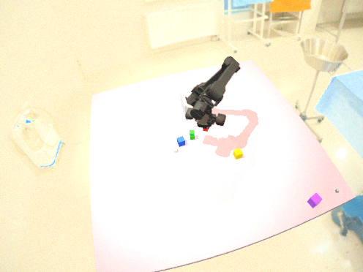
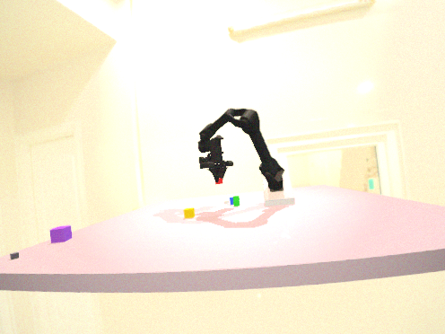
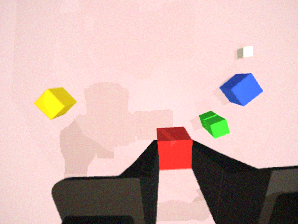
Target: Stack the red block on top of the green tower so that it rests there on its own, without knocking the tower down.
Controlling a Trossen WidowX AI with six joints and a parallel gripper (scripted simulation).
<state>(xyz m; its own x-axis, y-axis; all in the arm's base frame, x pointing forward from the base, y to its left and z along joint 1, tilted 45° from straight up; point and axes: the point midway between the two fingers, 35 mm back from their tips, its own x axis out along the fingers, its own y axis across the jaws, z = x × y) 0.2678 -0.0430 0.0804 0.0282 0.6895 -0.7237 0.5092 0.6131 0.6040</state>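
The red block is between the fingertips, held well above the table. My gripper is shut on it and points down. The green tower stands upright on the table, with a seam across it that shows in the wrist view. The gripper is higher than the tower and off to one side of it; in the wrist view the tower is just right of and beyond the red block.
A blue block stands close to the tower, with a small white cube beyond it. A yellow block lies on the other side. A purple block and a small dark cube are near the table's corner.
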